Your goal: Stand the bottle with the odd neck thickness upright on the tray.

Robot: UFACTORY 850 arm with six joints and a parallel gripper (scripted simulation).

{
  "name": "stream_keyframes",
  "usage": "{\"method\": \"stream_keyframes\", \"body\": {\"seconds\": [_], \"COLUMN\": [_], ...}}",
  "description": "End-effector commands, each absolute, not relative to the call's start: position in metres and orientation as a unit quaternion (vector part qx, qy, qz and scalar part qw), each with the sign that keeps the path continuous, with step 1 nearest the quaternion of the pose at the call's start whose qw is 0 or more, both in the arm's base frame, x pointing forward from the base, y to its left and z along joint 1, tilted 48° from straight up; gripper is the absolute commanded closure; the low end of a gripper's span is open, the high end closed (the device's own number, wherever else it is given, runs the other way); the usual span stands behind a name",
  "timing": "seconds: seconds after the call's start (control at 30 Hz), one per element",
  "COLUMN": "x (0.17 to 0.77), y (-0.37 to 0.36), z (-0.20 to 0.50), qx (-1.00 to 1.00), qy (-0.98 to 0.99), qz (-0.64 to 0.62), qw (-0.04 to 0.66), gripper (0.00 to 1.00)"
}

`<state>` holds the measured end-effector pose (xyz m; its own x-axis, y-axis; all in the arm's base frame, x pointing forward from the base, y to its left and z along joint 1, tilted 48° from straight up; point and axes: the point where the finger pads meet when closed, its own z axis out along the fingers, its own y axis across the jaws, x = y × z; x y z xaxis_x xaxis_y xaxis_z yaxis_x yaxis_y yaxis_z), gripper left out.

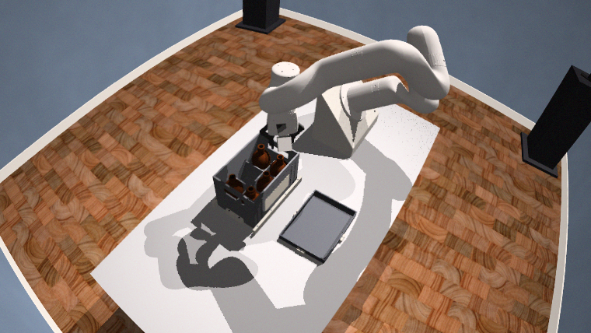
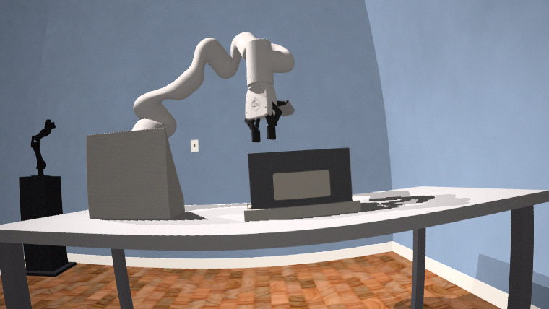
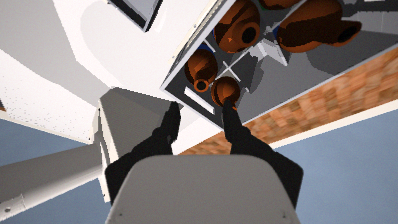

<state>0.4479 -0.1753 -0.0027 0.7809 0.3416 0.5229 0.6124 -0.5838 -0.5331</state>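
Observation:
The grey crate (image 1: 237,208) (image 2: 261,164) (image 3: 175,91) stands level on the table with five brown bottles. Two bottles, one on the tray side (image 1: 278,165) (image 3: 197,65) and one on the far side (image 1: 260,158) (image 3: 222,90), stand at the end nearest the robot base. Three others (image 1: 264,180) (image 1: 250,193) (image 1: 234,183) stand further along. Neck differences are too small to tell. The tray (image 1: 318,225) (image 3: 137,7) lies level and holds nothing. My gripper (image 2: 263,135) (image 3: 200,108) is open and empty, above the crate's base-side end; one finger overlaps the far-side bottle in the wrist view.
A low pale strip (image 1: 274,208) (image 2: 303,211) runs along the crate's tray-facing side. The robot's wedge-shaped base (image 1: 337,124) (image 2: 128,176) stands beyond the crate's near-base end. Internal dividers and the raised crate walls surround the bottles. Black pedestals (image 1: 260,14) (image 1: 550,124) stand off the table.

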Motion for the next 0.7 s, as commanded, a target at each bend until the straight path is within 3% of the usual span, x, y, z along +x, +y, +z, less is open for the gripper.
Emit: {"method": "stream_keyframes", "body": {"seconds": [0.0,0.67], "x": [0.449,0.452], "y": [-0.174,-0.158], "z": [-0.004,-0.019], "qx": [-0.871,-0.871], "qy": [-0.274,-0.274], "qz": [-0.186,-0.186], "qw": [0.364,0.364], "gripper": [0.35,0.35]}}
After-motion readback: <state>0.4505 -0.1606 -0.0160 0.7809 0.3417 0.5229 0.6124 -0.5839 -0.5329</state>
